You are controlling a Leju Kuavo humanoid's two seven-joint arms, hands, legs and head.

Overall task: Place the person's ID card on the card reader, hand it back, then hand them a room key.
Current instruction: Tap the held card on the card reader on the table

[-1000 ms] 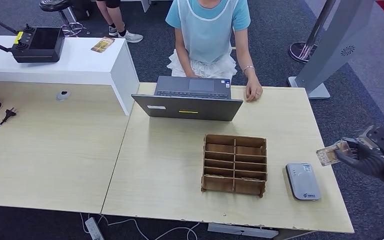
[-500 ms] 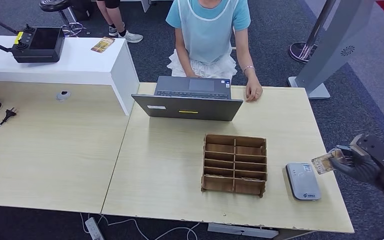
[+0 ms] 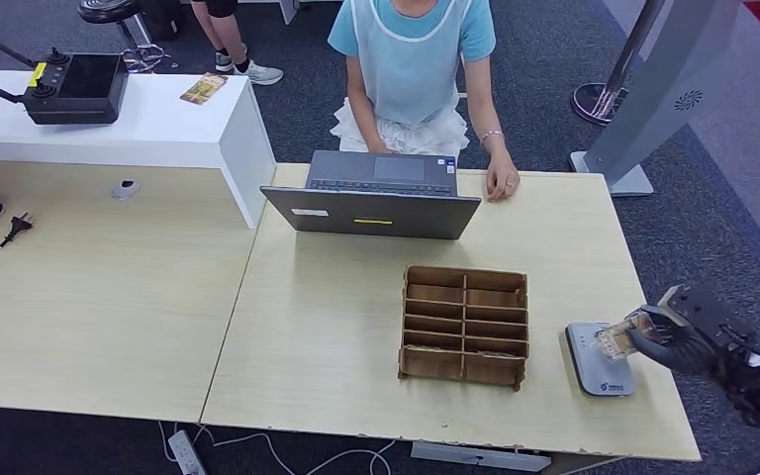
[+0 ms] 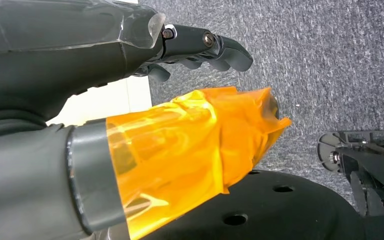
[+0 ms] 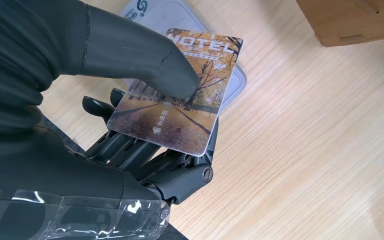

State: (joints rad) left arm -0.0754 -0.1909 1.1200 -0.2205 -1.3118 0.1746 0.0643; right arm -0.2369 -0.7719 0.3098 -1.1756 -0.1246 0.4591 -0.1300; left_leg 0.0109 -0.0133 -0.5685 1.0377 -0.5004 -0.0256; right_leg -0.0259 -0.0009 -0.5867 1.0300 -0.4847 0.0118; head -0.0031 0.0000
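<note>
From the head view, the right hand (image 3: 675, 339) holds the card (image 3: 616, 338) just over the card reader (image 3: 599, 359) on the desk (image 3: 336, 327), so only putting it onto the reader remains. The left wrist view shows the left hand (image 4: 130, 95) holding nothing, fingers (image 4: 215, 47) loosely apart. At the right wrist, thumb and fingers (image 5: 145, 150) pinch the card above the reader, not yet laid down.

Bare table (image 3: 336, 327) lies left of the wooden organizer (image 3: 465, 325), which stands just left of the reader (image 3: 600, 358). The laptop (image 3: 374, 208) blocks the far side toward the person (image 3: 411, 69). A narrow strip runs between organizer and reader.
</note>
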